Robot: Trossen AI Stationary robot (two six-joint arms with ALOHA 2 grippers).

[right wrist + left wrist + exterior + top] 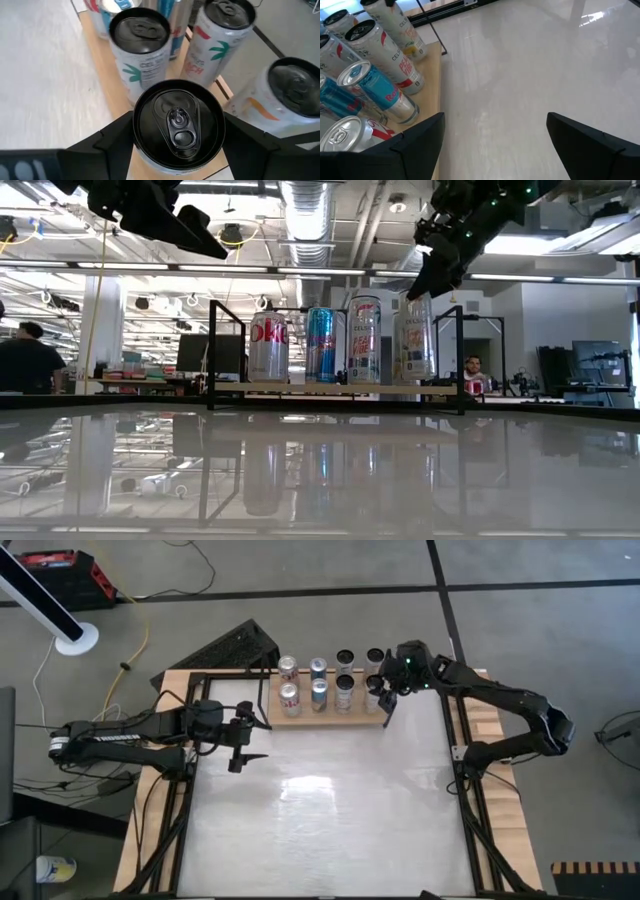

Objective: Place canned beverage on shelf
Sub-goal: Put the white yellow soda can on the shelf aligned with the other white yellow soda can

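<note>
- resting above the white tabletop [320, 830] at its left side, the left gripper [240, 740] holds nothing; its fingers [415, 145] are spread wide, with bare table surface between them in the left wrist view.
- the left gripper sits just beside the left end of the shelf [300, 721], apart from it.
- the shelf, a light-wood board with black end rails, lies along the far edge of the table and carries eight cans in two rows of four.
- first column from the left: two silver-and-red cans [289, 667], one behind the other.
- second column: two blue-and-silver cans [319, 668], likewise front and back.
- third column: two white cans with black tops [345, 661].
- fourth column, at the right end of the shelf: a rear black-topped can [375, 658] and a front can [178, 125], the canned beverage in question.
- the right gripper [178, 145] straddles that front can; in the right wrist view its fingers [107, 142] sit at either side of the black lid, close against it. they hold the can.
- in the low view the can [414, 338] is tilted, its base a little higher than its neighbours', with the right gripper [440, 265] at its top.
- a person [25, 360] is visible in the room beyond the table, at far left of the low view.
</note>
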